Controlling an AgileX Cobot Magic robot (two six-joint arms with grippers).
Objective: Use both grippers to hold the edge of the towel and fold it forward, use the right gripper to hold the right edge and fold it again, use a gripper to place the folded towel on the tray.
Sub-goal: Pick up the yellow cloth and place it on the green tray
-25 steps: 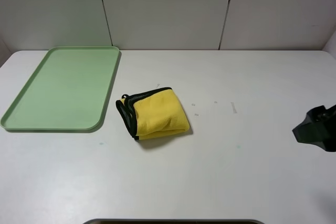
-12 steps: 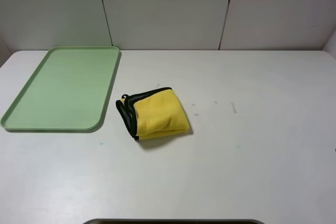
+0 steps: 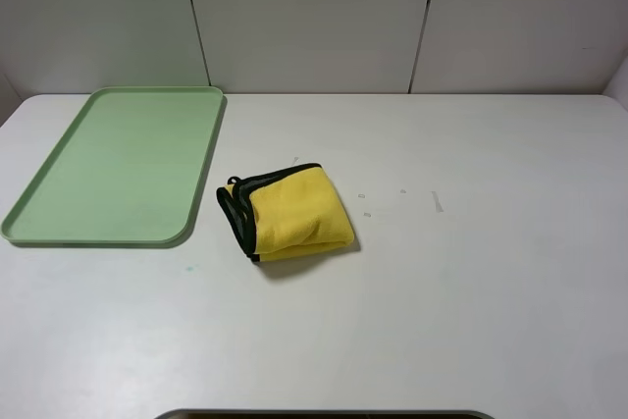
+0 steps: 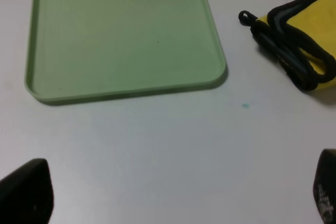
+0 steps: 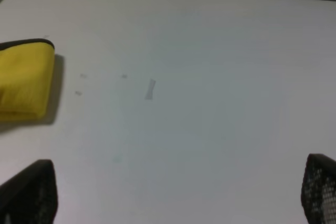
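So the big flat white tabletop (image 3: 471, 321) takes up pretty much the whole scene. Sitting on its far-left part is the large pale-green rectangular plastic tray (image 3: 108, 240) with rounded corners and a low rim, and it's got nothing in it.

The bright-yellow plush towel (image 3: 294, 213) with thin black edging is folded up into a chunky little bundle. It lies on the table just beside the tray's near right corner, close to it but not touching, so it's not on the tray. The stacked black edges face the tray side.

Both claws are spread wide and gripping nothing. The left gripper (image 4: 176, 195) only shows its two black fingertips at the far edges of its wrist view, hanging over bare table near the tray's short edge. The right gripper (image 5: 173, 192) looks the same, fingertips far apart, over empty table well off to the towel's right.

The towel's small black corner loop (image 4: 244, 17) pokes out towards the tray.
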